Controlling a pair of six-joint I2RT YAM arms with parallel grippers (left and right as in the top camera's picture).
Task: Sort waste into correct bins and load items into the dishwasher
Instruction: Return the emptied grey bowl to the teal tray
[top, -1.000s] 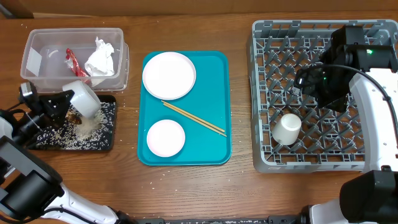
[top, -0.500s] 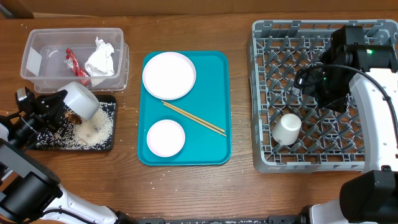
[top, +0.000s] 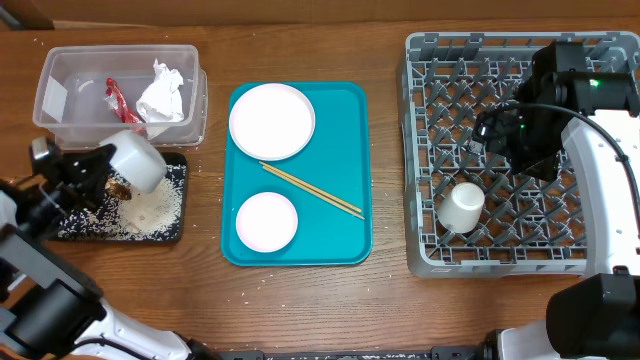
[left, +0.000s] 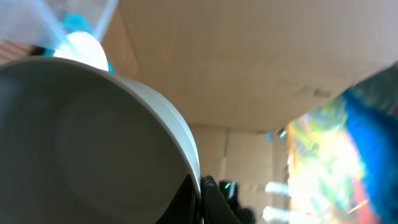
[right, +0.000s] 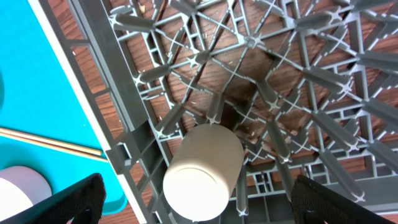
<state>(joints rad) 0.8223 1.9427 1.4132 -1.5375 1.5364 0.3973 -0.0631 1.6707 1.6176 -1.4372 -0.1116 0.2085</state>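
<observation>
One smooth white bowl is tilted over the shallow black tray at the left, its rim pinched in the left tool. Loose rice grains speckle the tray. The clear tub beyond it holds one crinkled red wrapper and one crumpled napkin. Two round plates and two thin wooden chopsticks lie on the teal tray. One white cup sits in the grey grid rack on the right, beneath the right tool, which is spread wide.

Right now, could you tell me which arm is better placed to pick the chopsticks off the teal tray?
Likely right: the right fingers are open and empty over the dish rack, beside the teal tray holding the chopsticks. The left fingers are shut on a tilted bowl above the black tray.
</observation>
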